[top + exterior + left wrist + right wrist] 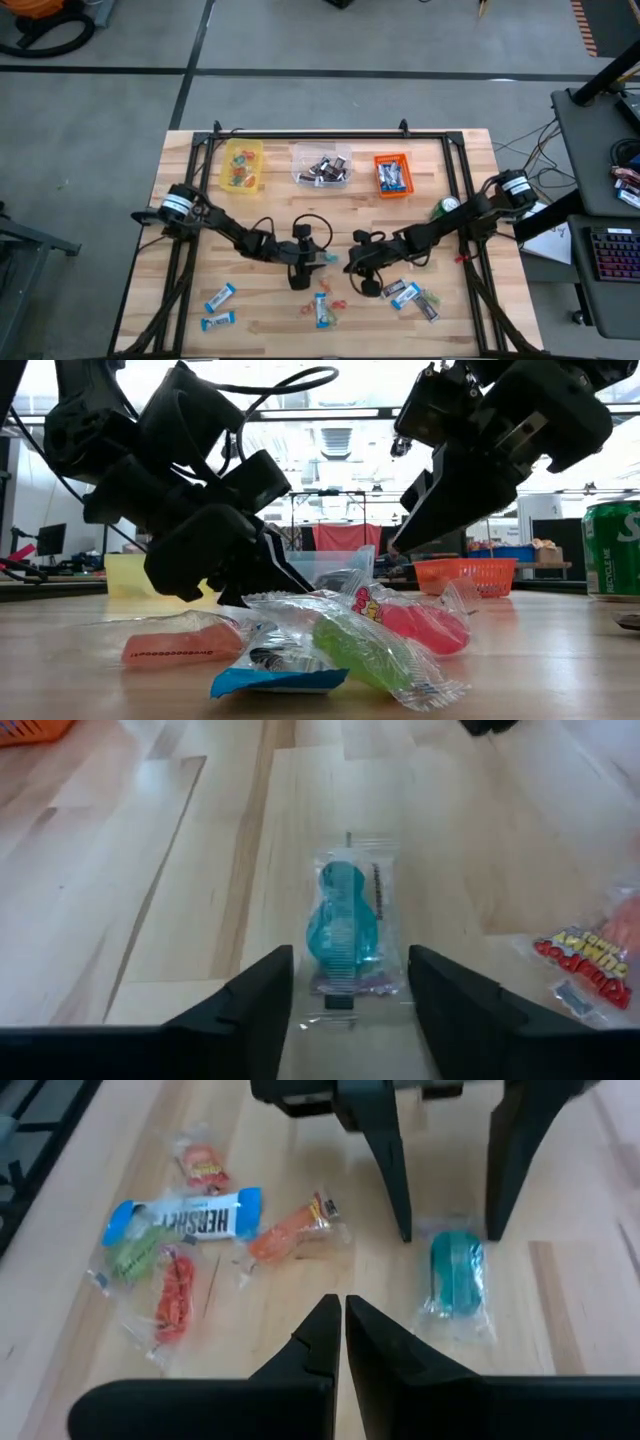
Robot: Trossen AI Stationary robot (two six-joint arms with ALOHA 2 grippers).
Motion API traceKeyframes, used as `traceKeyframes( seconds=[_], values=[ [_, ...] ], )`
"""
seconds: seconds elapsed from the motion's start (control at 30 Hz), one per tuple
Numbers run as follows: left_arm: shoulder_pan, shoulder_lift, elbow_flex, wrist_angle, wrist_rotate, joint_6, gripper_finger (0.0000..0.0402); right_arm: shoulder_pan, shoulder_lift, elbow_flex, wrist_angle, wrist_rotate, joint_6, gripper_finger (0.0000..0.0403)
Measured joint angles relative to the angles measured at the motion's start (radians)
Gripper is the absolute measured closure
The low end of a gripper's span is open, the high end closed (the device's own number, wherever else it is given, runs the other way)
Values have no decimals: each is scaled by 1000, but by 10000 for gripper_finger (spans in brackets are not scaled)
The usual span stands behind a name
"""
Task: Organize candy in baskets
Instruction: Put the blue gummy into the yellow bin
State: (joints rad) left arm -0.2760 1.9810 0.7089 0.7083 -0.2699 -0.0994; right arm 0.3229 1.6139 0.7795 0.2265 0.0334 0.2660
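A teal candy [347, 925] in a clear wrapper lies flat on the table. My left gripper [350, 995] is open, low over the table, with one finger on each side of the candy's near end, touching nothing that I can see. The right wrist view shows this candy [457, 1275] too, just ahead of those two fingers. My right gripper [335, 1330] is shut and holds nothing, raised over the table to the candy's right. The yellow basket [243, 165], the clear basket [321, 165] and the orange basket [393, 175] stand in a row at the back.
A small heap of candy lies near the front: a blue-and-white bar [185, 1215] with orange [290, 1230], red [172, 1295] and green [130, 1255] pieces. More blue-and-white bars [220, 297] [405, 293] lie toward the near edge. A green can [445, 208] stands at the right.
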Motion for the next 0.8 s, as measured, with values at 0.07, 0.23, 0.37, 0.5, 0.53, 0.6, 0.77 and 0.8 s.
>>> traceKeyframes(
  seconds=[0.07,0.23,0.37,0.5,0.53,0.6,0.77,0.8],
  values=[
    [0,6,1,6,0,-15,240,0,-16,0,-1,0,-16,390],
    [-1,-2,1,-2,0,-13,316,0,-85,0,-7,0,-59,390],
    [1,-17,-1,-13,-16,5,387,4,-160,-1,-13,0,-106,390],
    [1,-63,-1,-9,-17,15,388,18,-239,-2,-24,1,-165,390],
    [0,-84,-1,-14,-16,24,389,19,-260,-2,-33,4,-175,390],
    [0,-136,-5,-40,-15,54,396,19,-305,-3,-56,24,-182,390],
    [1,-333,-12,-230,-83,117,398,18,-407,-3,-173,151,-174,390],
    [1,-377,-12,-290,-121,124,398,18,-425,-3,-203,197,-154,390]
  ],
)
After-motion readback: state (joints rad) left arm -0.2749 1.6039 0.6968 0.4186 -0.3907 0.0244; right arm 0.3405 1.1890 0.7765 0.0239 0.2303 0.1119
